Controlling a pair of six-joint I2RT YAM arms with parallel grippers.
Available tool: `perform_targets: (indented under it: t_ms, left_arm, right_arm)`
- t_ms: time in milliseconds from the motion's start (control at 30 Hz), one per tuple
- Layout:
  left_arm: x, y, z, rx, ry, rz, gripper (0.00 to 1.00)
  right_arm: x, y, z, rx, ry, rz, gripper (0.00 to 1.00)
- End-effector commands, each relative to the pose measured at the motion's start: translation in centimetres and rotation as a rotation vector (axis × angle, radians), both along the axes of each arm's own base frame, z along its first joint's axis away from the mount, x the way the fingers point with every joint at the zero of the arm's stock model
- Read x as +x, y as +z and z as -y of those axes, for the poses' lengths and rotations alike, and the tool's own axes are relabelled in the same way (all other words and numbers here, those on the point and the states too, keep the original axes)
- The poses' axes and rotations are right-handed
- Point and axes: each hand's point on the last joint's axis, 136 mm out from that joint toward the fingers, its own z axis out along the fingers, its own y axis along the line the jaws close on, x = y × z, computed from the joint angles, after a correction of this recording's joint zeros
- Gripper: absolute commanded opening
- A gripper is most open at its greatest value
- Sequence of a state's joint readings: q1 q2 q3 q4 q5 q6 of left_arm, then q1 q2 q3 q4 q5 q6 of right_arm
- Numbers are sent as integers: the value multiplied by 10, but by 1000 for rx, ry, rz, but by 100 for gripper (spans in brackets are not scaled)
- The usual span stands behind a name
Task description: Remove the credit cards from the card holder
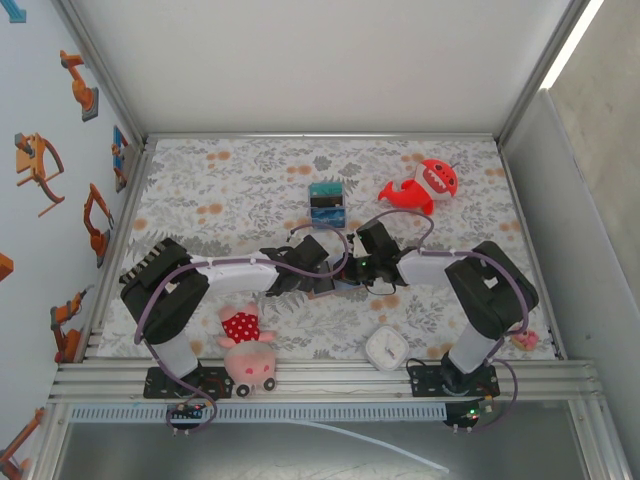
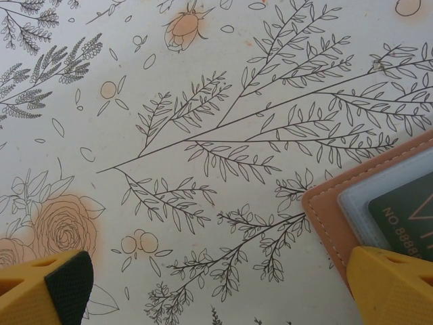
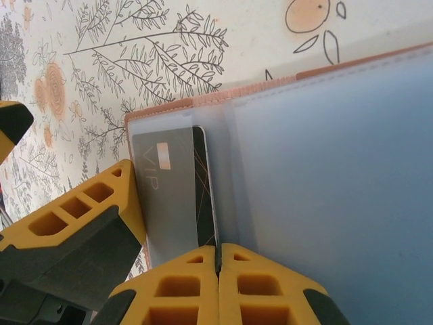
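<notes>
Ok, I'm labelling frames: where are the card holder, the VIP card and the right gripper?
card holder (image 2: 325, 220), left wrist view, tan leather corner.
VIP card (image 3: 172, 196), right wrist view, its grey face.
right gripper (image 3: 218, 261), right wrist view, where fingertips meet.

Floral table (image 1: 230, 180): card holder (image 2: 328, 211), shark toy (image 1: 425, 185)

1. A floral-printed cloth (image 1: 230, 190) is spread over the table.
2. A striped box (image 1: 327, 205) is set at 12 o'clock and a red shark toy (image 1: 425, 186) at 1 o'clock.
3. A pink pig plush (image 1: 247, 350) is laid at 7 o'clock and a white square gadget (image 1: 386, 348) at 5 o'clock.
</notes>
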State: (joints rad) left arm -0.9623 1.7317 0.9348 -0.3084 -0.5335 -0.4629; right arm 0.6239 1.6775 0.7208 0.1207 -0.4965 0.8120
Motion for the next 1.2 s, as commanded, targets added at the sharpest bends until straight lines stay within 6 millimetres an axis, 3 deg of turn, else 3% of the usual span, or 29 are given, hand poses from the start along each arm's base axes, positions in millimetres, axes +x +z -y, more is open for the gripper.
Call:
perform_targets:
  t_ms: [0, 267, 600, 967, 1167]
  left_arm:
    - [-5, -9, -5, 42, 3, -30, 97]
    - [-4, -8, -9, 57, 12, -21, 97]
    - [2, 7, -9, 57, -3, 25, 97]
    - [10, 51, 9, -29, -27, 114, 97]
    - [8, 40, 28, -39, -73, 88, 97]
  right_arm:
    - [2, 5, 10, -41, -9, 33, 0]
    - [7, 3, 21, -111, -19, 50, 0]
    - [13, 10, 19, -94, -31, 72, 0]
    - [15, 15, 17, -86, -31, 82, 0]
    - [17, 15, 18, -95, -37, 87, 0]
